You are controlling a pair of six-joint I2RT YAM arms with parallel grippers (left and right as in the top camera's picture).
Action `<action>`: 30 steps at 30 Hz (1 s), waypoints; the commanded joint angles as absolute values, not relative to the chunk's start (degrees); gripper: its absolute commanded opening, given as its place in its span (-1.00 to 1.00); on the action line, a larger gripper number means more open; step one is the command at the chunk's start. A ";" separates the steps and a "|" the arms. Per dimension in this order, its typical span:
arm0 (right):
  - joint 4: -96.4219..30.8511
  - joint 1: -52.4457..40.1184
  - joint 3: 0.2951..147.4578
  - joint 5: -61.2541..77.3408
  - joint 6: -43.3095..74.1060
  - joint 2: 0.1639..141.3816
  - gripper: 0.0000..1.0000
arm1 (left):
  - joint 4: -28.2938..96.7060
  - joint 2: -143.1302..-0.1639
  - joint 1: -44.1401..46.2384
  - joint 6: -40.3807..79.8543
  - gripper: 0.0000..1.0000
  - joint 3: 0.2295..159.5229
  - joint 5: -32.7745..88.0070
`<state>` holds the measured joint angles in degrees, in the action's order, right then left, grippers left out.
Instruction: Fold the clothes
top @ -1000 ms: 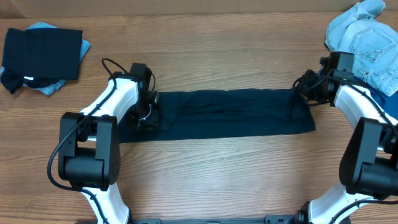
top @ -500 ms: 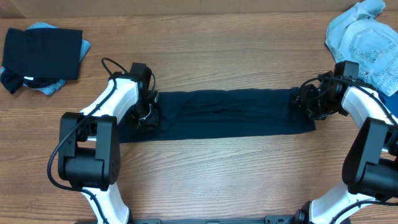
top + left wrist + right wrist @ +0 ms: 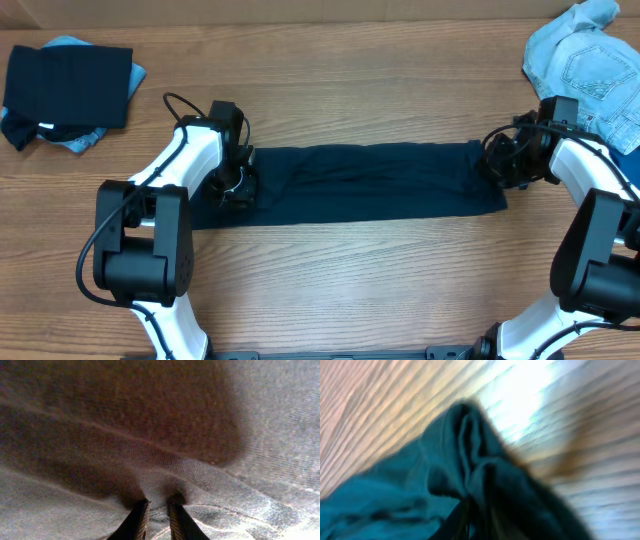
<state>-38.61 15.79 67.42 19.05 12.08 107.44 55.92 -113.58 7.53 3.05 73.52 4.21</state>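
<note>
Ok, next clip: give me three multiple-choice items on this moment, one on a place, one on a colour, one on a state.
1. Where in the overhead view is the pale denim garment?
A top right; B centre; C bottom left.
2. What colour is the long folded garment lying between the two arms?
A red; B dark navy; C white.
3. How is the left hand?
A wide open in the air; B holding the denim; C shut on a pinch of the long folded garment.

Answers: 1 A, it lies at the upper right edge. 2 B, it reads near-black blue from above. 3 C, the left wrist view shows fabric puckered between its closed fingers.
</note>
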 commanded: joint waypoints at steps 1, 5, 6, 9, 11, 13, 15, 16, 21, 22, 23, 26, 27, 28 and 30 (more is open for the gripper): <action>-35.00 16.82 68.79 15.29 12.21 107.48 -0.66 | 54.54 -113.95 7.42 4.29 -0.63 72.71 2.59; -34.85 17.65 71.29 22.24 10.26 107.44 -0.10 | 54.59 -113.93 7.42 4.29 -0.63 72.71 2.57; -35.42 17.65 72.25 23.35 9.69 107.39 -0.01 | 54.54 -113.95 7.42 4.29 -0.63 72.71 2.57; -38.59 17.56 75.72 24.10 9.76 107.37 0.07 | 54.52 -113.95 7.42 4.29 -0.63 72.71 2.57; -40.58 17.15 76.49 24.67 9.78 107.37 0.07 | 54.52 -113.93 7.42 4.29 -0.63 72.71 2.59; -43.11 16.40 76.47 24.51 9.76 107.39 0.03 | 54.46 -113.93 7.42 4.29 -0.63 72.71 2.59; -45.78 15.55 76.09 23.77 9.76 107.39 -0.01 | 54.50 -113.93 7.42 4.29 -0.63 72.71 2.57; -47.24 15.07 76.07 22.28 9.78 107.39 -0.01 | 54.50 -113.95 7.42 4.29 -0.63 72.71 2.57; -48.27 12.14 73.36 17.15 10.90 107.46 -0.02 | 54.33 -113.95 7.42 4.29 -0.63 72.71 2.59; -47.79 11.70 72.71 17.10 10.90 107.46 -0.03 | 54.28 -113.93 7.42 4.29 -0.63 72.71 2.57; -47.20 11.20 72.18 16.56 11.18 107.46 -0.05 | 54.24 -113.93 7.42 4.29 -0.63 72.71 2.59; -46.04 10.85 71.94 11.90 12.86 107.46 -0.06 | 54.06 -113.93 7.42 4.29 -0.63 72.71 2.74; -45.93 10.87 71.94 10.24 13.85 107.46 -0.06 | 54.04 -113.95 7.42 4.29 -0.63 72.71 2.83; -45.91 10.87 71.94 9.08 14.46 107.48 -0.06 | 54.02 -113.95 7.42 4.29 -0.62 72.71 2.83; -45.93 11.00 71.94 7.53 15.05 107.48 -0.06 | 53.98 -113.93 7.42 4.29 -0.63 72.71 2.83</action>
